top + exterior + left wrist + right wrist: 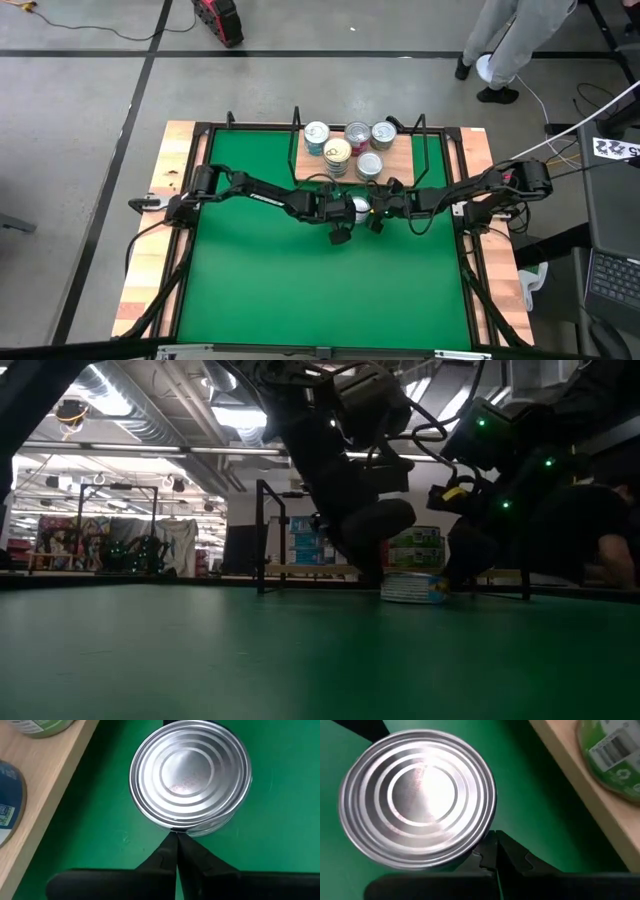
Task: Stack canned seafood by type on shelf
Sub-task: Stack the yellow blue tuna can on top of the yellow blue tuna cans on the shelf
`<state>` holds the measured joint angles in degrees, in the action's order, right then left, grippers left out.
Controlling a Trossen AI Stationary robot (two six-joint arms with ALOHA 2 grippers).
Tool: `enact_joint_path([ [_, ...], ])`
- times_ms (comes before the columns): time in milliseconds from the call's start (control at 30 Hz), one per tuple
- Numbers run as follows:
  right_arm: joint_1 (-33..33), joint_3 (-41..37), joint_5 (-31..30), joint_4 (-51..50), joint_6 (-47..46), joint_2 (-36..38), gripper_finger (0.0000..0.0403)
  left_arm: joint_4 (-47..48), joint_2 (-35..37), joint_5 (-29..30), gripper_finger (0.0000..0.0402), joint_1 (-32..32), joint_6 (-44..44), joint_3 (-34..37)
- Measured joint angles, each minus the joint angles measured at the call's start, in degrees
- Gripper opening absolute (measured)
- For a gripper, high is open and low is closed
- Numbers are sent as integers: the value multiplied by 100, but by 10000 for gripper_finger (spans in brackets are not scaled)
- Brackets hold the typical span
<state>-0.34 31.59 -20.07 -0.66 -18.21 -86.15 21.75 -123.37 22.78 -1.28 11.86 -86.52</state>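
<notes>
One tin of canned seafood (359,207), silver lid up, stands on the green mat (300,290) just in front of the shelf (402,160). My left gripper (346,209) stands shut at the tin's left side and my right gripper (372,209) shut at its right side. The low view shows the tin (413,588) flat on the mat between the two dark hands. On the shelf's light-wood board stand several more tins (338,152), some stacked. The left wrist view shows the tin's ringed lid (190,772), and so does the right wrist view (417,797). My left gripper touches the tin's side wall just under the rim (176,831) with the tips of its shut fingers. It comes slanting down from the table's left. The tin stands upright on the mat. My right gripper meets the opposite side wall (481,842) with its shut fingertips, slanting down from the table's right. The tin sits between the two grippers.
Black wire rails (296,125) frame the shelf at the mat's far edge. Pale wooden planks (150,250) edge the mat left and right. A green-labelled tin (615,760) and a blue-labelled one (7,805) sit near the board's front edge. A person's legs (510,40) show beyond the table.
</notes>
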Motion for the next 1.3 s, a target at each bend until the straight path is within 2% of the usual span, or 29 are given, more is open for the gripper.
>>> enact_joint_path([
  [300,2,0,307,-133,-1,0,5,-69,21,1,1,-115,-41,-37],
  [933,4,2,361,-273,15,0,5,-276,44,-1,1,-185,-26,-55],
  [1300,2,2,423,-308,132,4,5,-228,144,8,1,-190,-299,-385],
])
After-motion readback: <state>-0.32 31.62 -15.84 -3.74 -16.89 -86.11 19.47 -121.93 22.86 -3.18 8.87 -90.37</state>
